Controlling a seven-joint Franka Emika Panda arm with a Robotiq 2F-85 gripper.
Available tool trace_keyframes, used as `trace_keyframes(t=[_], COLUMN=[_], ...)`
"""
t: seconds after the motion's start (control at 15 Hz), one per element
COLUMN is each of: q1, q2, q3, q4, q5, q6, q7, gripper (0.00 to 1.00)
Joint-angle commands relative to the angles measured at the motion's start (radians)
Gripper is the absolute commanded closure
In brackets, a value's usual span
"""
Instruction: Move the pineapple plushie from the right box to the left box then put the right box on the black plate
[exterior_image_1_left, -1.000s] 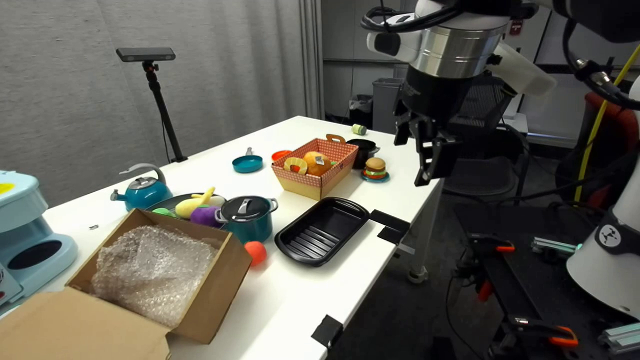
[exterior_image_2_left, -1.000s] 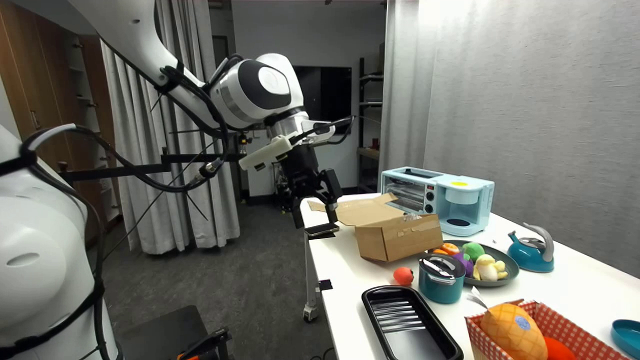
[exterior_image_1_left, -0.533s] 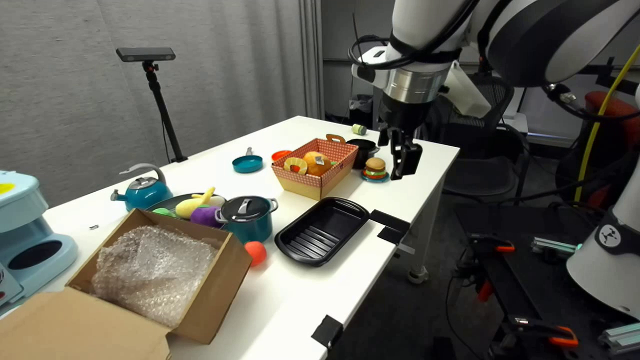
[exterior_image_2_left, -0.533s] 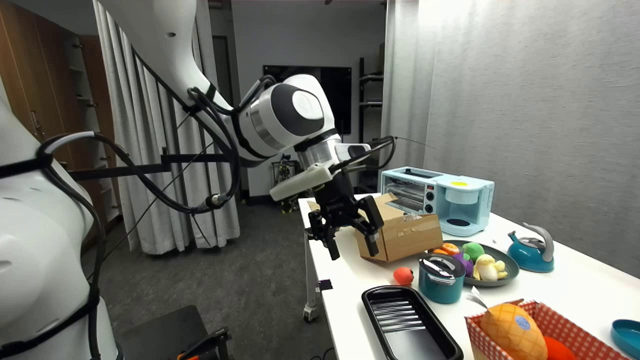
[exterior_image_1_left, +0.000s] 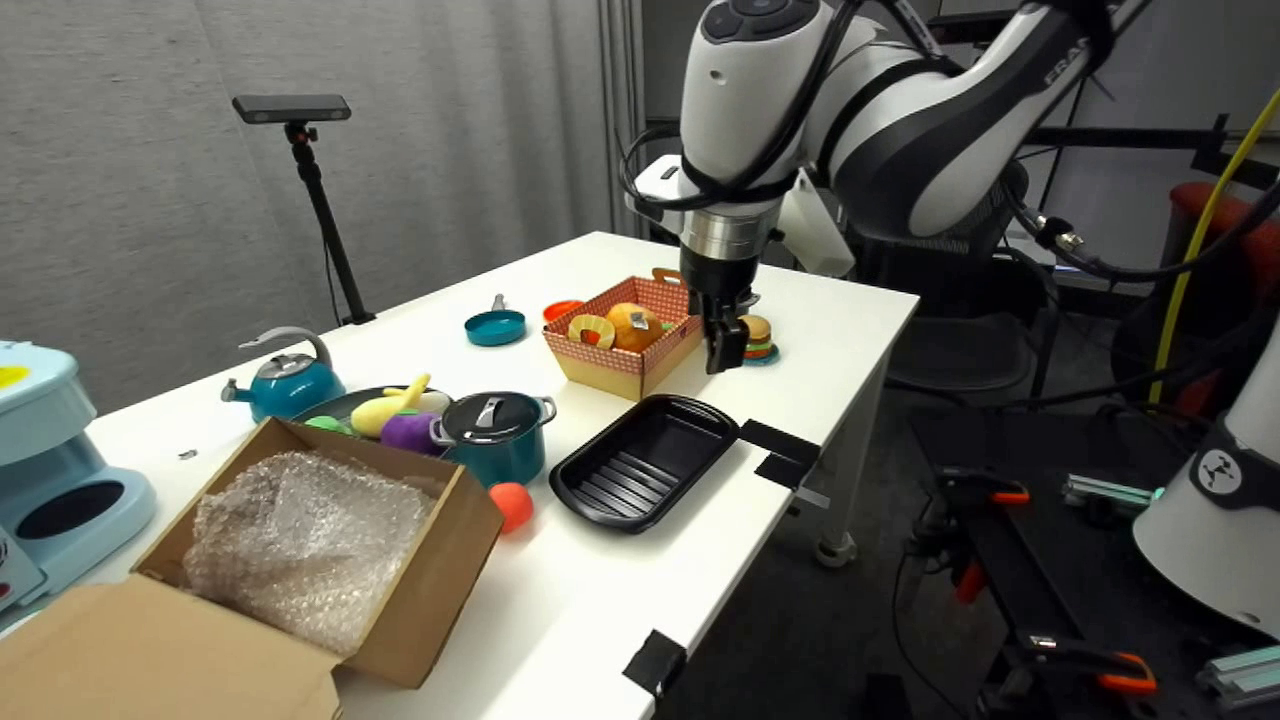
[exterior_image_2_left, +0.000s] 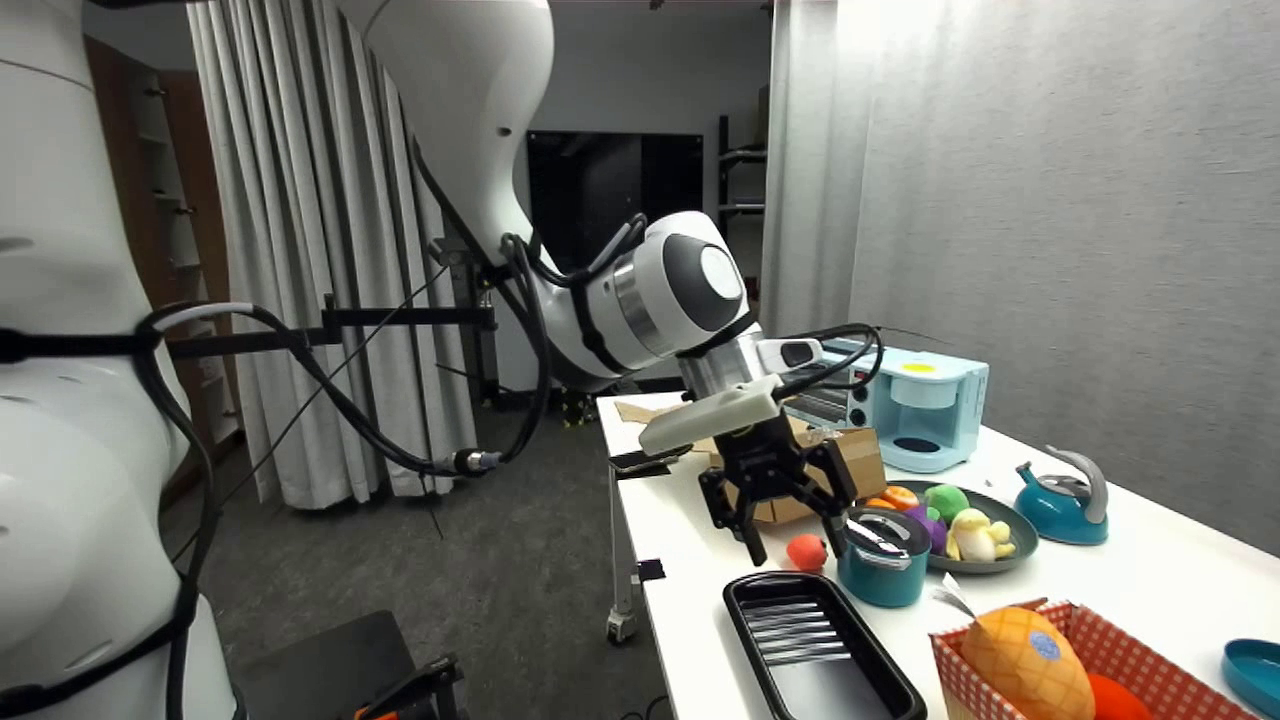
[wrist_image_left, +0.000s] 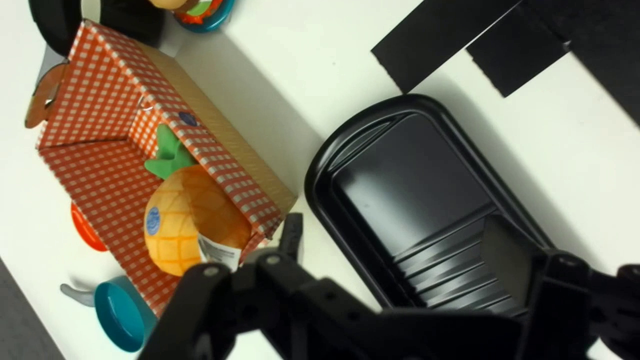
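The orange-yellow pineapple plushie (exterior_image_1_left: 634, 326) lies in the right box, a red-checkered box (exterior_image_1_left: 600, 374). In the wrist view the plushie (wrist_image_left: 172, 225) has its green tuft inside the box (wrist_image_left: 95, 185). The left box (exterior_image_1_left: 435, 570), brown cardboard with clear bubble wrap, stands open at the near left. The black plate (exterior_image_1_left: 650, 458) lies between the boxes near the table edge and shows in the wrist view (wrist_image_left: 410, 185). My gripper (exterior_image_2_left: 798, 555) is open and empty, above the table by the black plate. In the wrist view its fingers (wrist_image_left: 400, 245) are wide apart over the plate.
A teal pot (exterior_image_1_left: 500, 440) and a red ball (exterior_image_1_left: 512, 506) stand between the left box and black plate. A grey plate of soft toys (exterior_image_2_left: 1020, 545), a kettle (exterior_image_2_left: 1065, 505) and a light-blue oven (exterior_image_2_left: 920, 440) stand further back. A toy burger (wrist_image_left: 197, 10) sits beside the right box.
The arm has swung in from beyond the table edge and lowered, bringing the open gripper over the table close to the right box and black plate. The objects have not moved.
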Motion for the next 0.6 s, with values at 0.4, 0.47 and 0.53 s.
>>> trace_keyframes(t=[0.4, 0.47, 0.53], q1=[0.033, 0.033, 0.033], q2=[0.252, 0.271, 0.287], q3=[-0.115, -0.126, -0.135], q4=[0.307, 0.332, 0.353], q5=[-0.138, -0.139, -0.137], q6=[-0.009, -0.011, -0.013], q7=[0.17, 0.185, 0.2], gripper=[0.0, 0.0, 0.0])
